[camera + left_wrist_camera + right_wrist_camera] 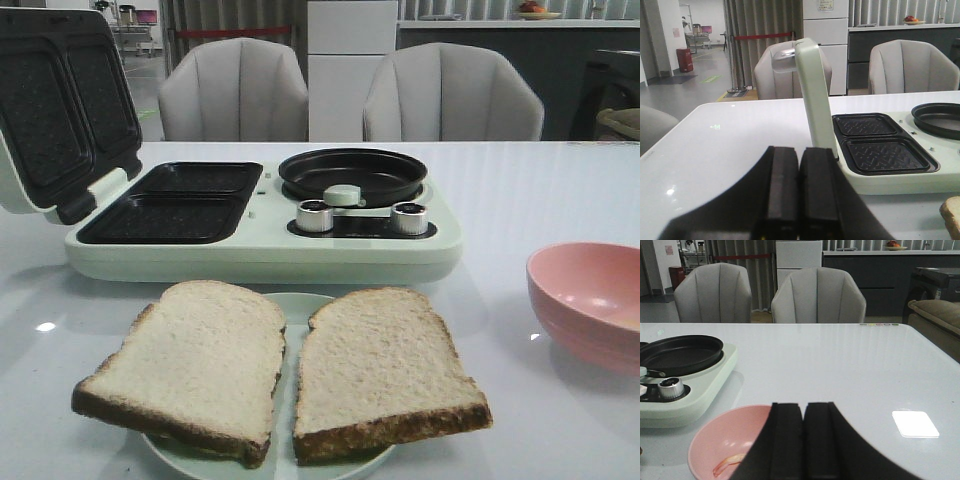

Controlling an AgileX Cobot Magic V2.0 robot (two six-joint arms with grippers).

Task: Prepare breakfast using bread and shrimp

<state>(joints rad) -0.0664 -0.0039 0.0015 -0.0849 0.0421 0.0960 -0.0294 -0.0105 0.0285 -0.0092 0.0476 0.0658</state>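
Two slices of white bread with brown crusts lie side by side on a pale plate at the table's front: the left slice and the right slice. A corner of bread shows in the left wrist view. One shrimp, pale orange-pink, lies in the pink bowl at the right. My left gripper is shut and empty, left of the breakfast maker. Just short of the bowl, my right gripper is shut with nothing in it. Neither gripper shows in the front view.
The mint-green breakfast maker has its lid raised at the left, two black sandwich wells, a round black pan and two silver knobs. Two grey chairs stand behind the table.
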